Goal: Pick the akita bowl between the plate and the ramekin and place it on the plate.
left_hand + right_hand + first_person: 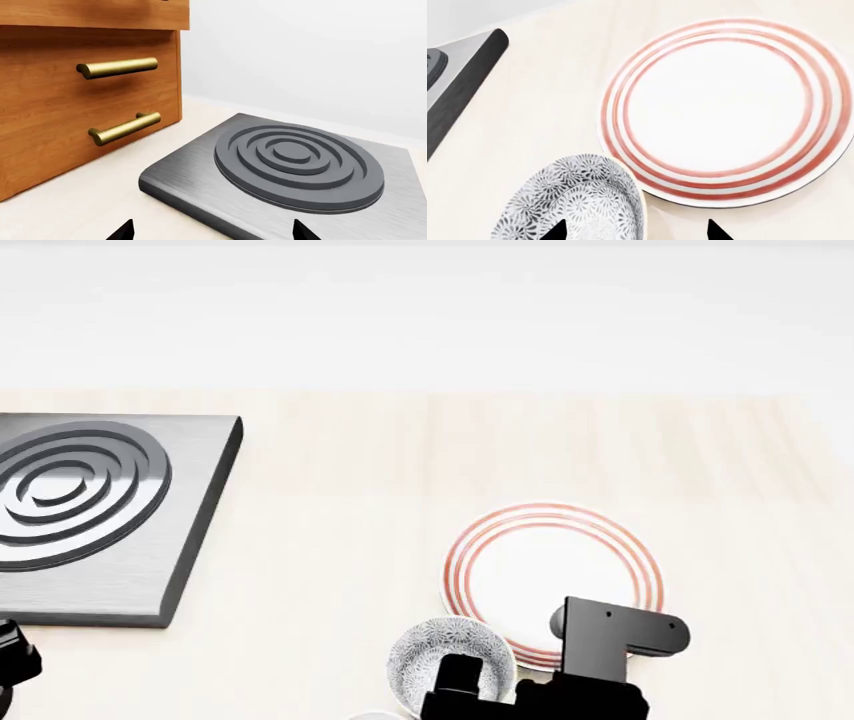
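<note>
The akita bowl [441,652] is grey-and-white speckled and stands on the pale counter, just left of and nearer than the plate [554,570], a wide white plate with red rings. In the right wrist view, my right gripper [635,231] is open and straddles the right rim of the akita bowl [574,197]. One fingertip is over the bowl's inside, the other over the counter beside the plate [720,107]. At the head view's bottom edge a white curved sliver [374,715] shows; I cannot tell whether it is the ramekin. My left gripper [213,232] is open and holds nothing.
A brushed-metal hob with a dark ringed burner [74,495] lies at the left of the counter. In the left wrist view, wooden drawers [67,110] with brass handles [119,67] stand beside the hob [300,165]. A white wall runs behind.
</note>
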{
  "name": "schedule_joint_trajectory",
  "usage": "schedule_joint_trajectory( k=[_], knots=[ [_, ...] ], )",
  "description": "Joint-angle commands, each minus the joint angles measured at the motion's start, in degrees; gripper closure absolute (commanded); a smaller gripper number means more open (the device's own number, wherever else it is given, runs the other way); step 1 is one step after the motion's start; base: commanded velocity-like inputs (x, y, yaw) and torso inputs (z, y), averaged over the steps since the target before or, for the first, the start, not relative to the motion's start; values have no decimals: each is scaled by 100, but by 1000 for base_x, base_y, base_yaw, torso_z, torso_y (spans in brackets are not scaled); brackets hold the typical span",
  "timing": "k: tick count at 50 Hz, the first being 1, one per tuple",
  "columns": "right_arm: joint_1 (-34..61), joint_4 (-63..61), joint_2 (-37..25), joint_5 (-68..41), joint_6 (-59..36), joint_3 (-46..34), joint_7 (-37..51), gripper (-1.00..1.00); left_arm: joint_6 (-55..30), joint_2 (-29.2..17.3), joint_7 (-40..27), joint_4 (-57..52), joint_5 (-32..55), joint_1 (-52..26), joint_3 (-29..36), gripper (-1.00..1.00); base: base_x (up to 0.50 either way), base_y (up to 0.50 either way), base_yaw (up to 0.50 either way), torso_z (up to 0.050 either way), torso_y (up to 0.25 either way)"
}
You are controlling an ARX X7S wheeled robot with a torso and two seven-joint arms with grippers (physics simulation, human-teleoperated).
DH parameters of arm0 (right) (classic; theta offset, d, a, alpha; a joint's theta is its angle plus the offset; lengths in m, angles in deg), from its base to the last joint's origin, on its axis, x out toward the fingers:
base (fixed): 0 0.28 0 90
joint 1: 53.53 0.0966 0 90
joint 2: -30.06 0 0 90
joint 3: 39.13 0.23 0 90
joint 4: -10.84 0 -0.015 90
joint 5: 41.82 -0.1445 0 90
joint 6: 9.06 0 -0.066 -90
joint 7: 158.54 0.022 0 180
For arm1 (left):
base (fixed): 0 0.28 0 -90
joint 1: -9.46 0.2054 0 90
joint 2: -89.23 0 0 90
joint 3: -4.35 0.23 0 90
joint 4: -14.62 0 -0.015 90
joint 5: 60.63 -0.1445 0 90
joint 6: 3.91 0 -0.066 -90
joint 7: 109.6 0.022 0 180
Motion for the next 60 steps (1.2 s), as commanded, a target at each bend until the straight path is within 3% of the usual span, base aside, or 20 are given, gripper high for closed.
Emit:
schedule_joint_trajectory(
  k=[1, 44, 45, 60],
  knots=[
    [92, 374, 94, 146, 212, 59, -289, -100, -21, 95, 209, -119, 45, 53, -131, -100, 0, 0, 0, 0, 0],
    [105, 551, 50, -61, 186, -100, -413, -100, -53, 47, 162, -158, 109, 48, -87, -100, 0, 0, 0, 0, 0],
    [85, 482, 51, -34, 192, -95, -323, 100, -51, 45, 160, -157, 107, 49, -85, -100, 0, 0, 0, 0, 0],
    [9, 172, -47, 217, 516, -383, -333, 100, 78, 63, 160, -27, 87, 36, -66, -100, 0, 0, 0, 0, 0]
  ],
)
